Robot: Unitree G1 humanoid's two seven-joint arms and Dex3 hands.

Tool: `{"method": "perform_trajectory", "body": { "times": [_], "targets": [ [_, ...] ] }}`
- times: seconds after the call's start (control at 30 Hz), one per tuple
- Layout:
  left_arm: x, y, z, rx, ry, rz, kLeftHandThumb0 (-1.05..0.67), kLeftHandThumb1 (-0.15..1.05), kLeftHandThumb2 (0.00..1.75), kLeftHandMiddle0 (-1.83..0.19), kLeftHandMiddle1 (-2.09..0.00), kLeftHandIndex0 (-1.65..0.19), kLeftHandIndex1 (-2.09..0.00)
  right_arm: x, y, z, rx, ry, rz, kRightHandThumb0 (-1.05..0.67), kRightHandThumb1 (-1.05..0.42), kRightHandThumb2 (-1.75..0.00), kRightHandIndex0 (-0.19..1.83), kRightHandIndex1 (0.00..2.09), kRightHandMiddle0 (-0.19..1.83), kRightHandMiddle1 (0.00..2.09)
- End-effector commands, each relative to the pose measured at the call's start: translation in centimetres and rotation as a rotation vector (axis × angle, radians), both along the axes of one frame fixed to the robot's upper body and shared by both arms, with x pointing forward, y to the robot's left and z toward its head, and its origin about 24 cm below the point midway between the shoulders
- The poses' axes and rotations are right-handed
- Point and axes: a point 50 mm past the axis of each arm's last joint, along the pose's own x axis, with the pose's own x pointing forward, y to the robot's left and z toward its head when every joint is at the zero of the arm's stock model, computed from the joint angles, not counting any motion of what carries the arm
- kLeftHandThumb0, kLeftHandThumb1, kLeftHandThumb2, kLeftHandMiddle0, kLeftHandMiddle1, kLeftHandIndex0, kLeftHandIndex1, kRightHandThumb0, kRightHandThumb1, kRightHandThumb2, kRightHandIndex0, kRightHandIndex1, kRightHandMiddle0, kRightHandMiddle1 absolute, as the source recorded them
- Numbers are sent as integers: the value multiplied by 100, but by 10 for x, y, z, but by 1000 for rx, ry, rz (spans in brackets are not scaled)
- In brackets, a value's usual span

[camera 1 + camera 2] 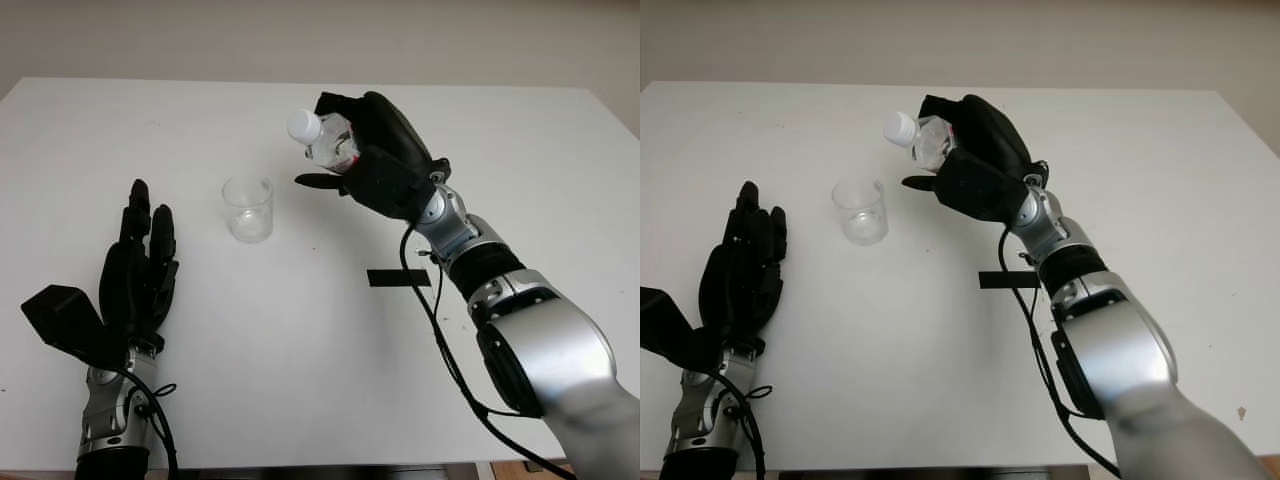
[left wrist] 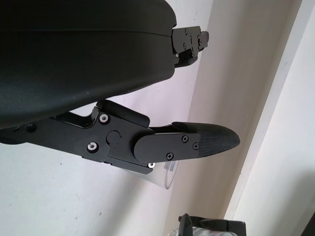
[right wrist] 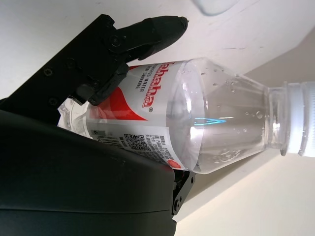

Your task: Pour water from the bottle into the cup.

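The right robot hand is gripping the bottle above the table, tilting it, white cap on, toward the cup standing mid-table, nearer the far edge. The left robot hand is waiting open near the left edge. Pouring well likely means centring the mouth over the rim and tipping slowly.

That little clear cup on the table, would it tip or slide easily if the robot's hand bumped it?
Probably yes. The cup looks thin, clear and empty, so it is likely light and would slide on the smooth white table. It is about as wide as it is tall, so it would likely slide before tipping. The right hand holds the bottle above and beside it.
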Motion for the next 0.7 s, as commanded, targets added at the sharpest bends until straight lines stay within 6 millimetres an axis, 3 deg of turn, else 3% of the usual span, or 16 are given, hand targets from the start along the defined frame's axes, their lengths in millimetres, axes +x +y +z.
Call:
{"method": "perform_trajectory", "body": {
  "times": [0.0, 0.27, 0.47, 0.67],
  "targets": [
    [2, -3, 0, -7, -5, -7, -70, 105, 43, 13, -5, 13, -5, 4, 8, 18, -13, -30, -9, -23, -97, -32, 143, 209, 123, 209],
    [0, -4, -2, -13, -1, 1, -71, 105, 42, 13, -5, 13, -5, 7, 23, 20, -142, -22, -71, -24, -104, -16, 137, 209, 109, 209],
    [-1, -6, -5, -24, 8, 12, -71, 105, 42, 12, -6, 12, -6, 9, 33, 22, -197, -24, -118, -24, -105, -12, 114, 209, 82, 209],
    [-2, -8, -8, -43, 10, 15, -70, 105, 42, 12, -6, 12, -6, 9, 40, 27, -265, -85, -191, -28, -105, -10, 105, 209, 69, 209]
  ]
}}
